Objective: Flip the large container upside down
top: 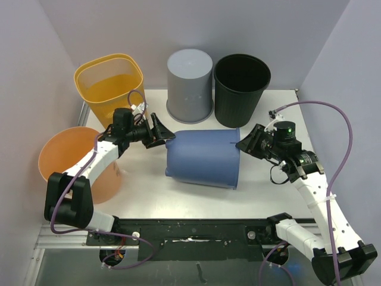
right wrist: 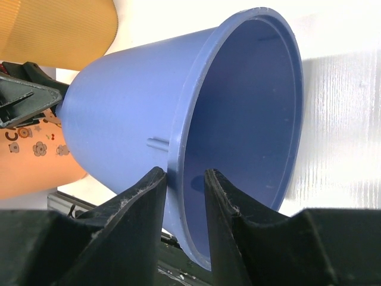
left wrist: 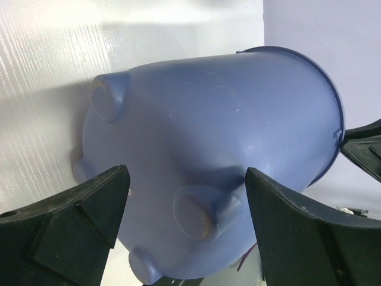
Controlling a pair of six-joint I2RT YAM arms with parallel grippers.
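Note:
The large blue container (top: pixel 202 158) lies on its side in the middle of the white table, its mouth to the right and its footed base to the left. My left gripper (top: pixel 166 136) is open at the base; in the left wrist view the base (left wrist: pixel 226 119) fills the gap between my spread fingers (left wrist: pixel 184 179), which do not touch it. My right gripper (top: pixel 243 143) is at the mouth. In the right wrist view its fingers (right wrist: pixel 184 173) straddle the rim of the container (right wrist: pixel 131 95), one outside and one inside, not closed on it.
A yellow bin (top: pixel 110 83) stands at the back left. An orange bucket (top: pixel 59 161) is at the left edge under my left arm. A grey bin (top: pixel 189 83), upside down, and an upright black bin (top: pixel 241 80) stand behind the blue container.

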